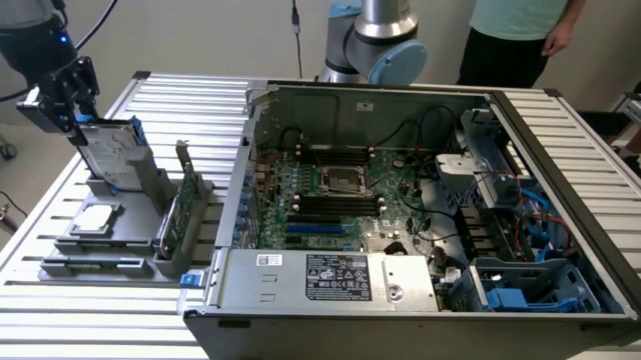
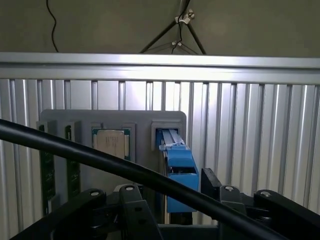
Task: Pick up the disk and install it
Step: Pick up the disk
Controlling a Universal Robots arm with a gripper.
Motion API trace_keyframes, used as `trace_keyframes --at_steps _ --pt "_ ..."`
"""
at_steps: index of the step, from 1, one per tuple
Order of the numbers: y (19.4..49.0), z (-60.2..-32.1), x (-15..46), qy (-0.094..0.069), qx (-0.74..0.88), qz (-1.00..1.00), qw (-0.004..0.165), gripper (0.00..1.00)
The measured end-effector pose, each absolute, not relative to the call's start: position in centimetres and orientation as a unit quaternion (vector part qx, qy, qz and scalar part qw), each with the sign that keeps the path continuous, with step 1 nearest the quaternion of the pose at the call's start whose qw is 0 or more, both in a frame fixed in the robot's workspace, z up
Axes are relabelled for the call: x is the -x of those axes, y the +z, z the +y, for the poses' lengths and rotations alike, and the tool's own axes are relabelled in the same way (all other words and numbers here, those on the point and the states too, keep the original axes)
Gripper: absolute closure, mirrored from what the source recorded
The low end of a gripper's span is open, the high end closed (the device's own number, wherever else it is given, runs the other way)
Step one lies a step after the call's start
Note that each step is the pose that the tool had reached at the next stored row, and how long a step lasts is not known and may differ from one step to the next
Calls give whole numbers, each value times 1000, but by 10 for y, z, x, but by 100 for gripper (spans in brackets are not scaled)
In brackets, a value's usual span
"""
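Observation:
The disk (image 1: 108, 154) stands upright in a slot of the grey holder (image 1: 120, 244) on the exterior view's left, a silver drive with a white label and a blue carrier. My gripper (image 1: 78, 126) hangs at its upper corner, open. In the wrist view the blue carrier edge of the disk (image 2: 179, 167) runs between the two black fingers (image 2: 214, 184) of the gripper (image 2: 170, 192), which stand apart on either side of it without gripping it.
The holder also carries a square silver chip (image 1: 92, 219), a green card (image 1: 170, 217) on edge and a thin stick (image 1: 95, 264). The open computer case (image 1: 401, 202) stands beside it. A person (image 1: 521, 30) stands behind. A black cable (image 2: 100, 162) crosses the wrist view.

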State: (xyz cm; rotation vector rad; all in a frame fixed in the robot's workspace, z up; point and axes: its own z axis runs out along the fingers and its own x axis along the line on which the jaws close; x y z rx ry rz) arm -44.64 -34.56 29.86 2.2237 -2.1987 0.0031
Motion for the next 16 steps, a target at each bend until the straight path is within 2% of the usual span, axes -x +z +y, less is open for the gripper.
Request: trace_keyframes --at_steps 16 --pt "294 -343 447 0 -711 -703 12 45"
